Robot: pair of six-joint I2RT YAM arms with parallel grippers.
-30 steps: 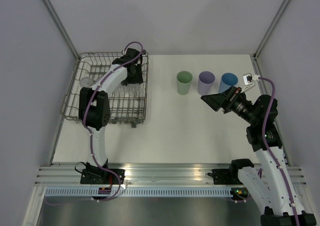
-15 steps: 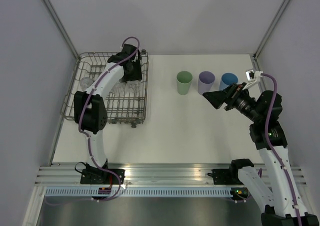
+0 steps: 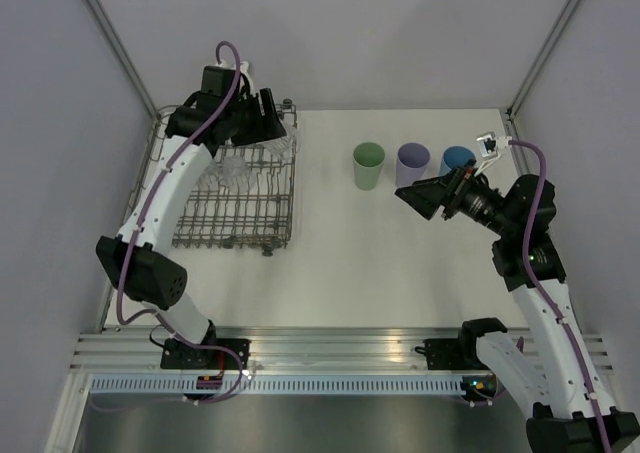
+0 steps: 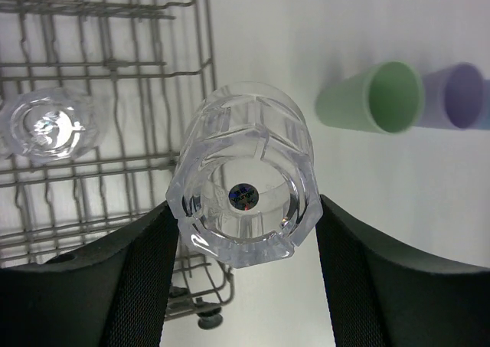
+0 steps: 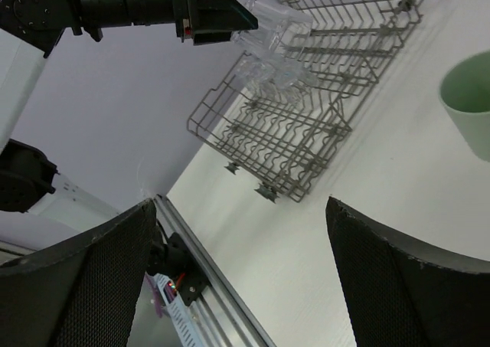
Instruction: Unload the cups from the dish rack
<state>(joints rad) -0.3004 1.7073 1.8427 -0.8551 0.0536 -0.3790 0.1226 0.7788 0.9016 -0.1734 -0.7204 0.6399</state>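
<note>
Left tool [image 4: 243,209] has a clear cup [image 4: 243,175] pinched tight between its fingers, held up over the right-hand rim of the dish rack [image 3: 232,213]. A second clear cup [image 4: 47,126] sits down in the rack off to the tool's left. Away to its right the pale green cup [image 4: 379,98], lavender cup [image 4: 459,94] and blue cup [image 3: 457,161] stand in a row on the tabletop [image 3: 350,253], and the right tool [image 5: 241,209] hangs near that row, fingers spread wide.

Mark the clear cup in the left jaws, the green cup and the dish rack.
clear cup [image 4: 245,175]: left wrist view, middle of the end facing the camera.
green cup [image 3: 367,170]: top external view, outer side wall.
dish rack [image 3: 235,213]: top external view, bare wire floor.
</note>
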